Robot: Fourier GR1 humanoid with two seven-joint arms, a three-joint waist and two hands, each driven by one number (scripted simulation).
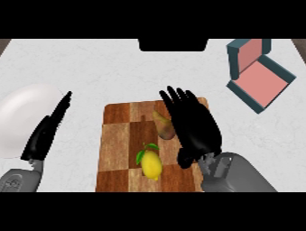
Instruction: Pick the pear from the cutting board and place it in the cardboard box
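Pear (164, 127) on the cutting board (118, 135), right hand (197, 127) over its right side.

You have the fruit lying just left of the right hand's fingers, its long axis running roughly up-and-down the board, stem end away from you. Those fingers look extended and holding nothing, though the hand hides part of the pear, so contact is hard to judge. Your left hand (46, 131) rests open by the white plate (22, 119), farther off. The cardboard box (260, 74) sits well apart, up to the right. A lemon (152, 164) lies nearer you.
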